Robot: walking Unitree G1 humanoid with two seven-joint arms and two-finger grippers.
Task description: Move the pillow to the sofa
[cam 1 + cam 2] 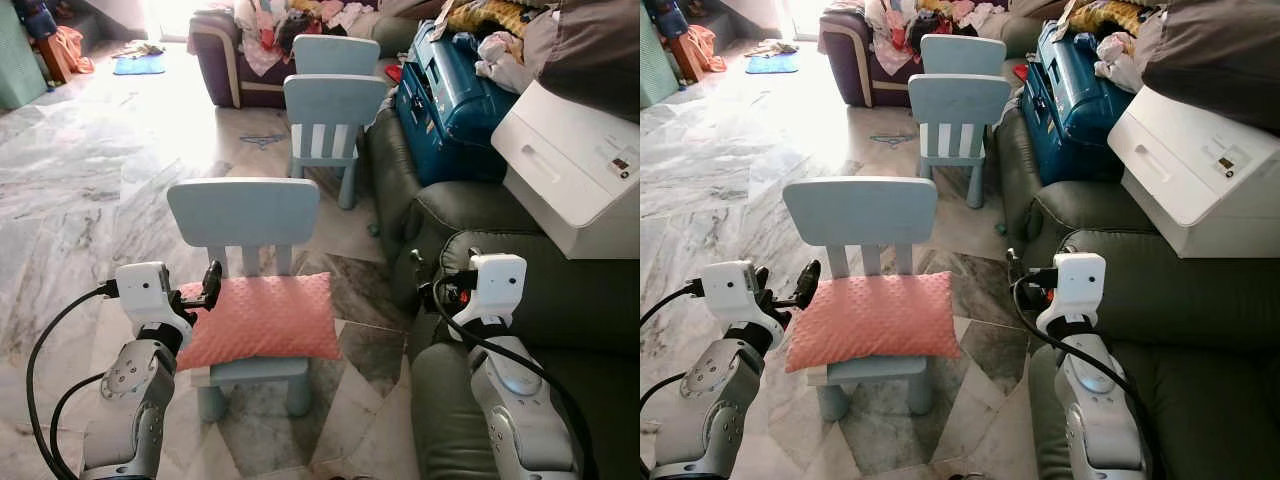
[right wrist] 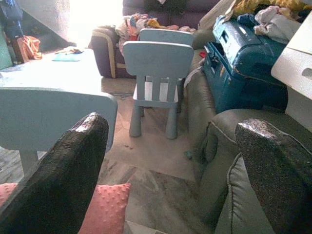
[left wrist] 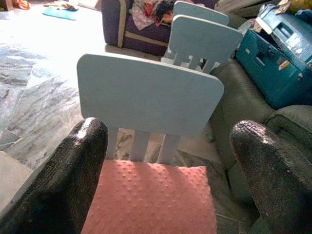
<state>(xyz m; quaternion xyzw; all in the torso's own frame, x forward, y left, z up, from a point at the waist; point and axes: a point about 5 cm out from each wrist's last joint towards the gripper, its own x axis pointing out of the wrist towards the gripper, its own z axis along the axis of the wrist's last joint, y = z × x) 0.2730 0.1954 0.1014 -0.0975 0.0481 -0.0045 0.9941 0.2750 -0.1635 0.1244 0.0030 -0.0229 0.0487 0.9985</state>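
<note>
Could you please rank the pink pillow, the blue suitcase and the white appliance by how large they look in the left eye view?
1. White appliance, cut off by the frame edge.
2. Pink pillow.
3. Blue suitcase, though it sits farther away and is partly covered, so its real size is unsure.

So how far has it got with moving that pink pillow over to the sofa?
Barely begun. The pink pillow lies on the seat of the small blue chair, not lifted. In hand: the left pincer is open in the air above and short of the pillow, its fingers not yet around it, nothing gripped. The right pincer is open too, raised beside the green sofa. Left: grip, lift, carry it to the sofa.
</note>
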